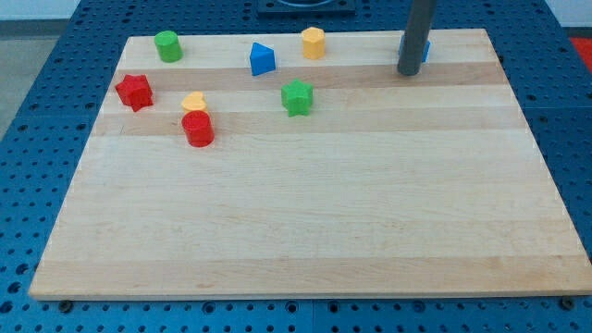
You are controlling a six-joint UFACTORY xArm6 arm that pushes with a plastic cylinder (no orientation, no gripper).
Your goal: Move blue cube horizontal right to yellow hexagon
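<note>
On a pale wooden board set over a blue perforated bench, my tip stands near the view's top right, directly in front of the blue cube, of which only slivers show at the rod's left and right edges; whether the two touch cannot be told. There is no claw to be wide, narrow or holding, only a bare rod end on the surface. The yellow hexagon sits well to the view's left at much the same height, so the cube appears already level with it and to its right, suggesting the push is at or near its end. Elsewhere lie a blue wedge-like block, green cylinder, green star, red star, red cylinder and a small yellow block touching it.
</note>
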